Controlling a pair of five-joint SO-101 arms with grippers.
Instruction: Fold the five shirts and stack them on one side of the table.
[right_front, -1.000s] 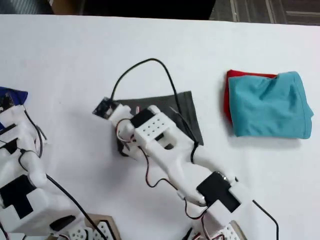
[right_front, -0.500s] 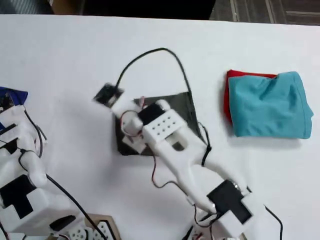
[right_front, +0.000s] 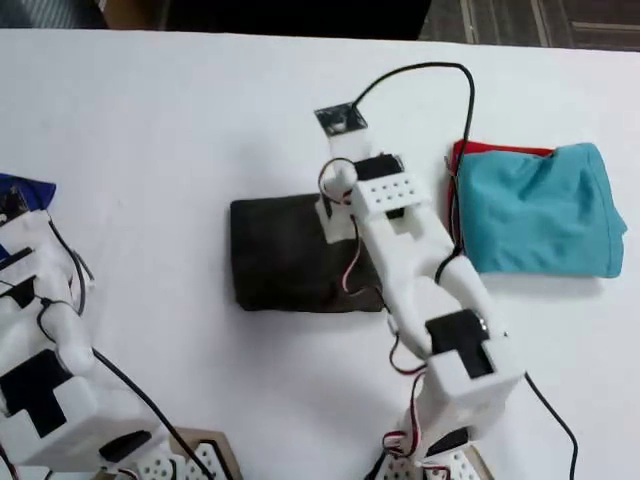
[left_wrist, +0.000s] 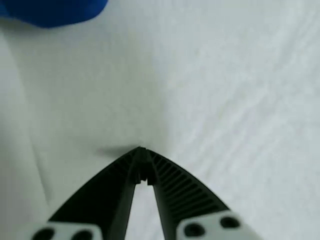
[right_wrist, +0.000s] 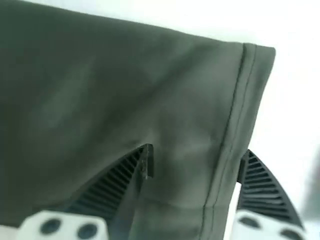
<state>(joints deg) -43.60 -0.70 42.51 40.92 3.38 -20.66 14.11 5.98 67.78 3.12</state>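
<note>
The right claw stands open, its two black ribbed fingers spread to either side of a stitched hem on the dark grey shirt. One finger lies over the cloth and the other sits just past the hemmed edge (whether the tips press into the fabric cannot be told). In the high view, the right arm reaches up from the 6 o'clock edge of the bench. Its wrist is over the 2 o'clock corner of the dark grey shirt, which lies folded into a rough rectangle near the middle of the bench. A black cable arcs from the wrist toward 12 o'clock and drops back along the arm.

At 3 o'clock from the dark shirt, apart from it, a folded teal shirt rests on top of a red shirt. The red one peeks out along the side facing the arm.

The left claw is closed, its fingertips meeting in a point just above the white bench with nothing between them. A blue shirt lies beyond its tips. From above, the left arm sits folded at about 8 o'clock on the bench. The blue shirt shows at the 9 o'clock edge, just beside it.
</note>
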